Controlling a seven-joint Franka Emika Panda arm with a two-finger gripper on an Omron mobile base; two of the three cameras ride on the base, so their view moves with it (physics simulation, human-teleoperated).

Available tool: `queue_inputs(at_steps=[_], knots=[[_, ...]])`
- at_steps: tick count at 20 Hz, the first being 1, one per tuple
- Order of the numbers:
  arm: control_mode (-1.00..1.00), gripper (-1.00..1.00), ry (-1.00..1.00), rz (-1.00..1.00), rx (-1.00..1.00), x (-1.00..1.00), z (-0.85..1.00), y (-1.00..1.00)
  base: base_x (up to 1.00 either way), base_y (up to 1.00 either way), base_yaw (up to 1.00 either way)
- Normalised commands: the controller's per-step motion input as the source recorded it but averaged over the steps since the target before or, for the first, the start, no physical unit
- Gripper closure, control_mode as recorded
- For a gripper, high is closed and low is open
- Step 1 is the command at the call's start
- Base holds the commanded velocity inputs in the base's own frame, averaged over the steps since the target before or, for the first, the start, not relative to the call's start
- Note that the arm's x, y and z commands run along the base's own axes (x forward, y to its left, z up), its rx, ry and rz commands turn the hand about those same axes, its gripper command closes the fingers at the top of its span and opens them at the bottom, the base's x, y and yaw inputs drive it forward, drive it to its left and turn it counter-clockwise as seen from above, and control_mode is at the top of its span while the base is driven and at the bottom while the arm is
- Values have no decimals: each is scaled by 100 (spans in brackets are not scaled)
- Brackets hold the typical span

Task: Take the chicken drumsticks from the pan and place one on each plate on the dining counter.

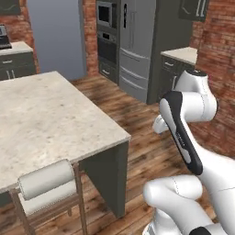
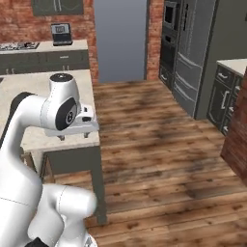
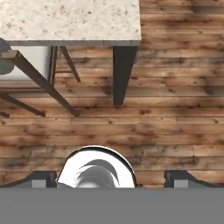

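The dining counter (image 1: 46, 114) is a wide beige speckled stone island; its near corner appears in the right base view (image 2: 88, 96) and the hand view (image 3: 70, 19). My gripper (image 2: 73, 136) hangs off that corner, over the wood floor and pointing down. It is open, its fingertips (image 3: 43, 179) are wide apart, and nothing is between them. The chicken drumsticks, the pan and the plates are out of view.
A padded stool (image 1: 46, 181) is tucked under the counter's near edge, its wooden legs (image 3: 39, 81) close to the gripper. Fridge (image 1: 137, 46) and ovens stand at the back. A second counter (image 2: 231, 65) and a brick wall (image 1: 220, 69) are to the right. Open wood floor (image 2: 154, 144) lies between.
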Motion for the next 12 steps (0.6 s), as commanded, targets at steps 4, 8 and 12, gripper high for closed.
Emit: queue_inputs(at_steps=[4, 8, 12], knots=[[100, -100, 0, 0, 0, 0, 0, 0, 51, -100, -49], [100, -100, 0, 0, 0, 0, 0, 0, 47, -100, -52], [100, -100, 0, 0, 0, 0, 0, 0, 78, -93, -14]])
